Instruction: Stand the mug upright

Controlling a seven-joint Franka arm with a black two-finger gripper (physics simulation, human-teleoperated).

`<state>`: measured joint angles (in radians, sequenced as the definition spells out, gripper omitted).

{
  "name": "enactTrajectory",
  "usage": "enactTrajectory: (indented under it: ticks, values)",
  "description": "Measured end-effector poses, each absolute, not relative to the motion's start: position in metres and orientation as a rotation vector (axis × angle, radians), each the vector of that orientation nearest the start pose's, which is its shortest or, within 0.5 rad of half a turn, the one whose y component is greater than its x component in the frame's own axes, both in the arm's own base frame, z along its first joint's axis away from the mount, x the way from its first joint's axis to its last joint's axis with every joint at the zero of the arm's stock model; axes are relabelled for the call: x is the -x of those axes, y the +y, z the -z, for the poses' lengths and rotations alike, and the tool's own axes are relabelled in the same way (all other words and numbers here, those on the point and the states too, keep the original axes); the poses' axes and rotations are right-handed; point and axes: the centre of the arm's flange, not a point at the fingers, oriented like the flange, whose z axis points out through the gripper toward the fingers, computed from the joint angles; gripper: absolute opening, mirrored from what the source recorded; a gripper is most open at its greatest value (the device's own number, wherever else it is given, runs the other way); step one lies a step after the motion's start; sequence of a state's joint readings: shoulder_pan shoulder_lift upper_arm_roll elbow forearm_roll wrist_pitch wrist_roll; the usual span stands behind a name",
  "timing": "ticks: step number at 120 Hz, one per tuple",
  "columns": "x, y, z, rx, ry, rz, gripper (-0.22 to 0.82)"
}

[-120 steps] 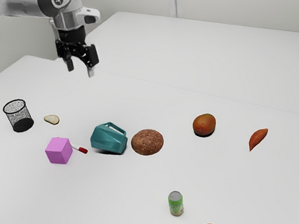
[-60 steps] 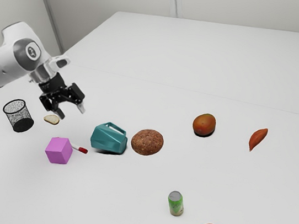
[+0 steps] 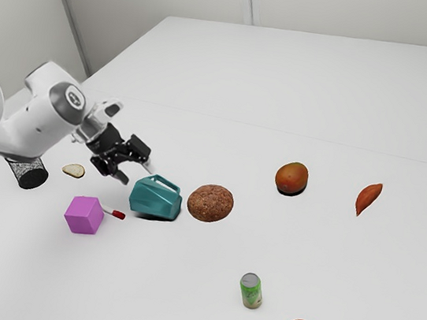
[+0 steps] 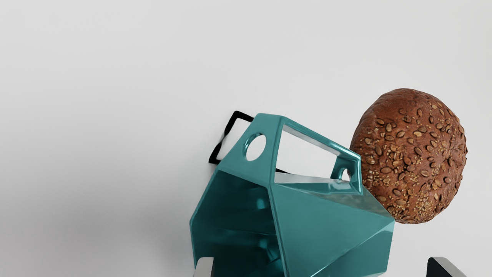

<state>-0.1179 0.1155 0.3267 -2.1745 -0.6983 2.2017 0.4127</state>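
Lowered and shifted toward the mug (image 3: 155, 200) since the earlier frame: the gripper (image 3: 136, 172), its fingers apart, nothing held between them. Mug position unchanged. It lies on its side on the table (image 3: 389, 272), beside the loaf (image 3: 210, 203), handle (image 4: 319, 138) uppermost, mouth (image 4: 236, 215) facing away from the loaf. Contact between mug and loaf cannot be determined.

Handling assessment: body appears rigid, probably ceramic or hard plastic, of moderate weight. Glossy, sloping facets may prove slippery; a pinch across a slanted face is likely to slide. Thin handle bars and rim should be treated as fragile if ceramic.

Recommended hold: opposite side walls, near mid-body, giving balance for the quarter turn that brings the mouth up. Handle is an acceptable alternative, though the body could swing below it. Fingers presently straddle the mug from mouth toward base; closing so risks blocking the base from seating. Loaf leaves little clearance at the base end.
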Motion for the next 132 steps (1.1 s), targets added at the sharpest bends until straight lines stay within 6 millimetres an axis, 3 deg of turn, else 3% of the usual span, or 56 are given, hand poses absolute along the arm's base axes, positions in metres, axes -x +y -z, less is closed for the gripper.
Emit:
enactTrajectory:
  ticks: [34, 87, 132]
  values:
    - [-0.532, 0.084, -0.304, -2.505, 0.380, -0.141, 0.60]
    - [-0.522, 0.087, -0.291, -2.382, 0.363, -0.196, 0.60]
    - [-0.519, 0.083, -0.288, -2.358, 0.267, -0.237, 0.22]
